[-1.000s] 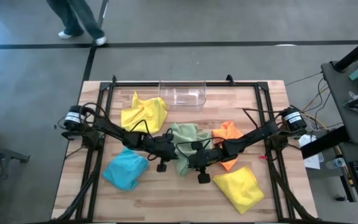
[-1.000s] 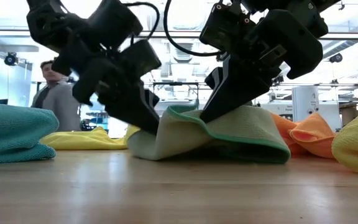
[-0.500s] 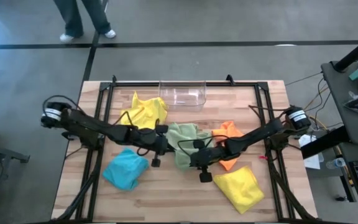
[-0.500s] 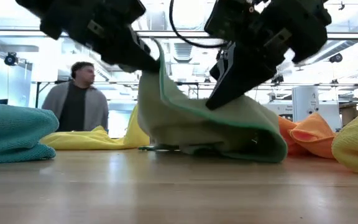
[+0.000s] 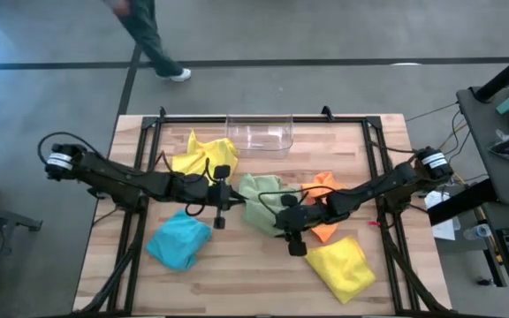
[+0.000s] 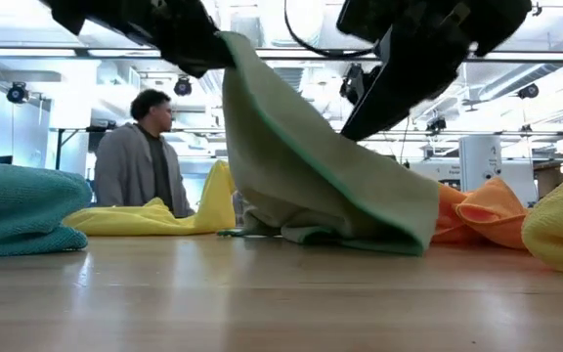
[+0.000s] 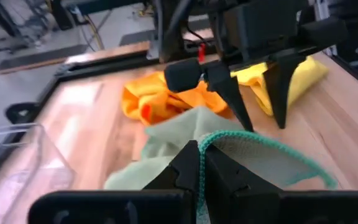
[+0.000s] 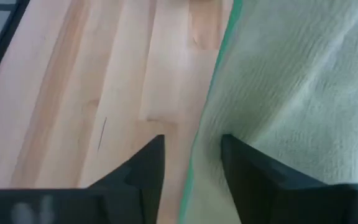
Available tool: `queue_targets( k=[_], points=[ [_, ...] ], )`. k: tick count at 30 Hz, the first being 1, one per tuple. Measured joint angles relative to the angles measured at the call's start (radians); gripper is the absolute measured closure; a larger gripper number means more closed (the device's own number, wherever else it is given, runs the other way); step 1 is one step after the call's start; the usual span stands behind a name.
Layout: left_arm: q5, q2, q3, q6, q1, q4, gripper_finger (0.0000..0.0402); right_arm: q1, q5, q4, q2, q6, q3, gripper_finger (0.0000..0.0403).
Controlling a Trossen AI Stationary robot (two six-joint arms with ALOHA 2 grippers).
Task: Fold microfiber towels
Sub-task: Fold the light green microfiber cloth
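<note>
1. The pale green towel (image 6: pixel 311 186) is lying at the middle of the table (image 5: pixel 263 287), and one edge of it is being held up in the air, so in the low view it is hanging like a tent.
2. The left gripper (image 7: pixel 199 163) is pinching the teal-trimmed edge of this towel — its fingers are pressed together on the cloth.
3. The right gripper (image 8: pixel 191 158) is standing just beside the towel's edge with its fingers apart; they are gripping nothing.
4. The other towels are waiting, all crumpled: one yellow towel (image 5: pixel 203 157) near the clear plastic bin (image 5: pixel 259 134), the orange towel (image 5: pixel 325 190) touching the green one, the light blue towel (image 5: pixel 180 240) and the second yellow towel (image 5: pixel 341 265) nearer the front.
5. In my judgement the task is only beginning — no towel is folded yet, and all five are remaining.
</note>
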Motion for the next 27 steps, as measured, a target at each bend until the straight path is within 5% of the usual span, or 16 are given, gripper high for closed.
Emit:
queue_targets(
  k=[8,17,27],
  points=[
    [-0.068,-0.062,0.005,0.025,0.003,0.013,0.0402,0.061,0.336,-0.161,-0.152,0.014,0.012,0.0232],
    [-0.179,-0.095,0.049,0.056,0.004,0.011,0.0402,0.192,0.85,-0.141,-0.209,0.04,0.011,0.0232],
    [-0.204,-0.095,0.073,0.078,0.005,0.014,0.0402,0.23,0.906,-0.083,-0.134,0.033,0.01,0.0232]
  ],
)
